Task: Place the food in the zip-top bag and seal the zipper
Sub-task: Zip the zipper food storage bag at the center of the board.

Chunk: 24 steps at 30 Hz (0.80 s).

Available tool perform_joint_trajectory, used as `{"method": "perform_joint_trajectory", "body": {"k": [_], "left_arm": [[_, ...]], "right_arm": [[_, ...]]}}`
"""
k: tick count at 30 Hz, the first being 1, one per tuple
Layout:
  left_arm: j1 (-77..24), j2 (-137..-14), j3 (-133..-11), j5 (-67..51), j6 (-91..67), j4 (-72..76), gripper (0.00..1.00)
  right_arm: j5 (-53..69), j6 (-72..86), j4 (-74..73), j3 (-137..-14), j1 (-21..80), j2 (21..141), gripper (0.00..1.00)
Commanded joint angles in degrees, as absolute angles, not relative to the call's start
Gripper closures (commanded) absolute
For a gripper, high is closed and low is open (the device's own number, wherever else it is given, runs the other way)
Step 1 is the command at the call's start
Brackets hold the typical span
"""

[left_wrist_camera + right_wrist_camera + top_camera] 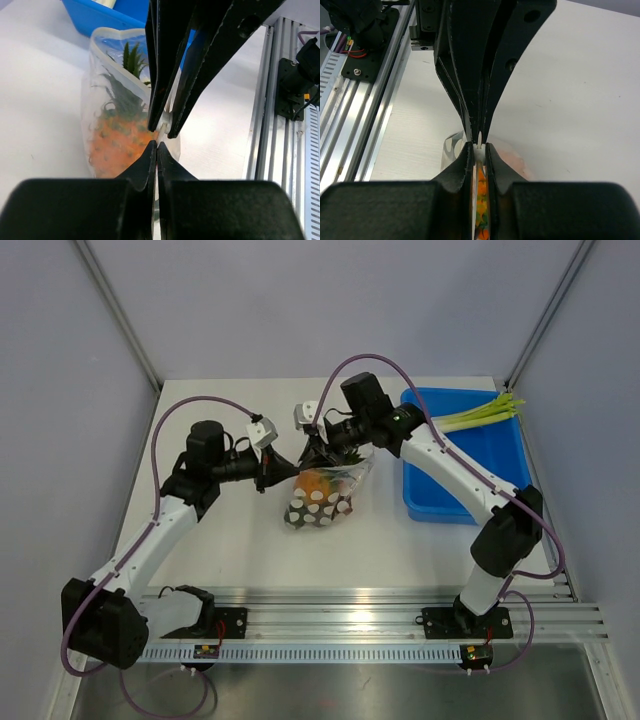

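Left gripper clenched tip to tip on the mouth edge of the clear, crinkly plastic zip-top bag, which hangs above the white worktop between the arms; right gripper pinches the same narrow clear zipper just beside it. Bumpy orange pineapple with green leaves already inside. Film judged light, soft, slippery: hold only the stiffer zipper strip, slide along it. Blue plastic bin beyond, apart.

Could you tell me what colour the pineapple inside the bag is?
The pineapple is orange with green leaves, best seen in the left wrist view.
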<state>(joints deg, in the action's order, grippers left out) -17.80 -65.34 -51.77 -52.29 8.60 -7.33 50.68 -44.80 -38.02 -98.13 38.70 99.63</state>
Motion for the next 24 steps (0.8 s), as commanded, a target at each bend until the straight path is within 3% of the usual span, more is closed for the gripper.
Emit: {"method": "perform_joint_trajectory", "body": {"k": [1,24], "left_arm": [[-17.4,-62.76,-50.8,-47.03,8.09,-2.73,1.0],[-11.78,-59.68,-50.89,-39.47,6.16,-0.53,1.0]], "right_arm": [[50.72,-45.79,-39.73,-97.21,36.83,95.63,1.0],[44.48,-40.26,-36.39,-81.92,27.69,86.05,1.0]]}}
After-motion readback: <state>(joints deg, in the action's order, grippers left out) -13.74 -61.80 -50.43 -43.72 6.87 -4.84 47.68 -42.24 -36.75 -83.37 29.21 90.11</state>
